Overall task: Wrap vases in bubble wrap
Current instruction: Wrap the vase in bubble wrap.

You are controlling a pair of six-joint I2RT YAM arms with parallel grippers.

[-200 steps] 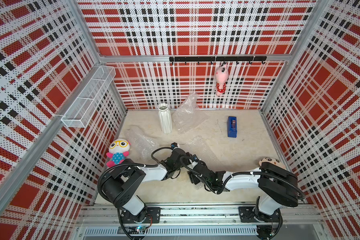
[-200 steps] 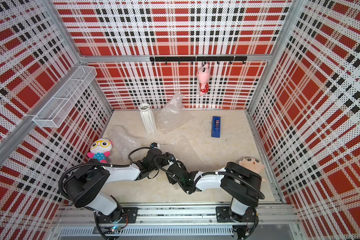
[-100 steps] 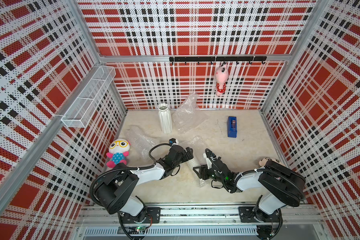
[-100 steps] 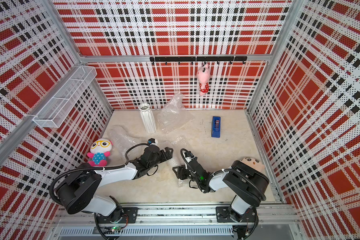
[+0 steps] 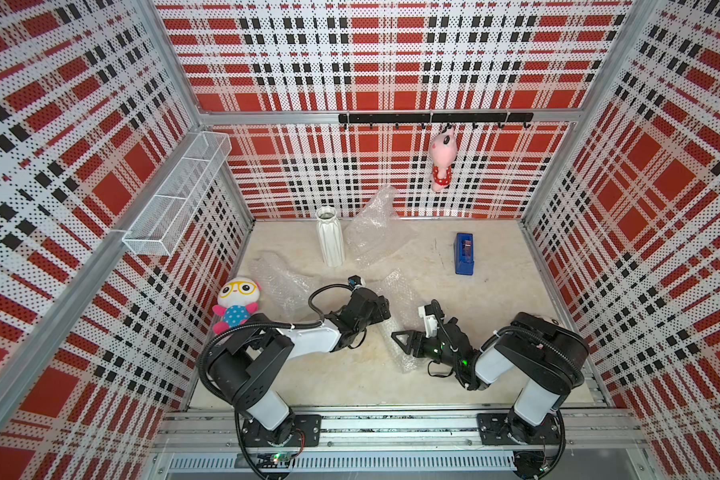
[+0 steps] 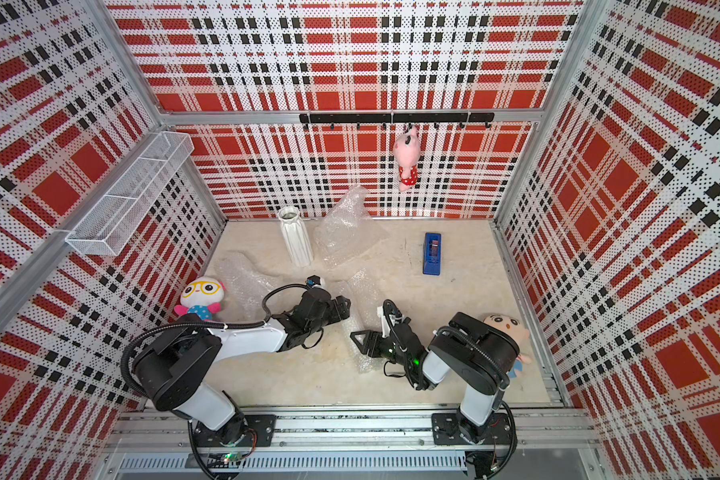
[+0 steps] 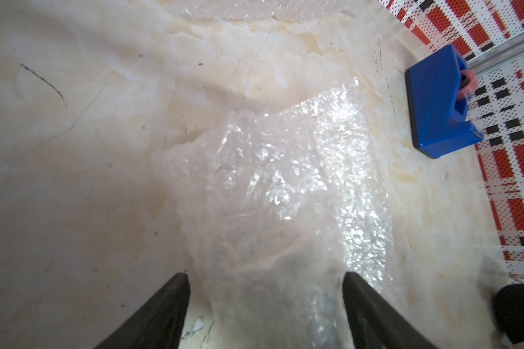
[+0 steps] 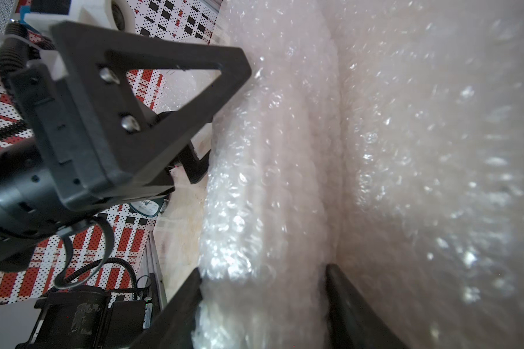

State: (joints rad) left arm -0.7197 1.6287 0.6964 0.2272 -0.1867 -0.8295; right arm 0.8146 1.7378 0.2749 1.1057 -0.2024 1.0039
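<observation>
Bubble wrap roll [image 5: 400, 299] lies near the middle of the table [image 5: 350, 382], a touch toward 6 o'clock, and what is inside it I cannot make out. The right gripper [image 8: 263, 272] comes in from 4 o'clock and is open across the roll, fingers on either side of it. The left gripper [image 7: 265, 275] reaches in from 8 o'clock, jaws spread wide astride the roll. Is it squeezing or only flanking? I cannot tell. Out at 8 o'clock sits a plush with yellow glasses [image 5: 235, 305], with a loose sheet [image 5: 279, 282] flat beside it. At 2 o'clock is the blue tape dispenser [image 5: 464, 253]. At 11 o'clock the white ribbed vase [image 5: 330, 237] stands upright, a crumpled sheet [image 5: 375, 232] just beside it at 12.
</observation>
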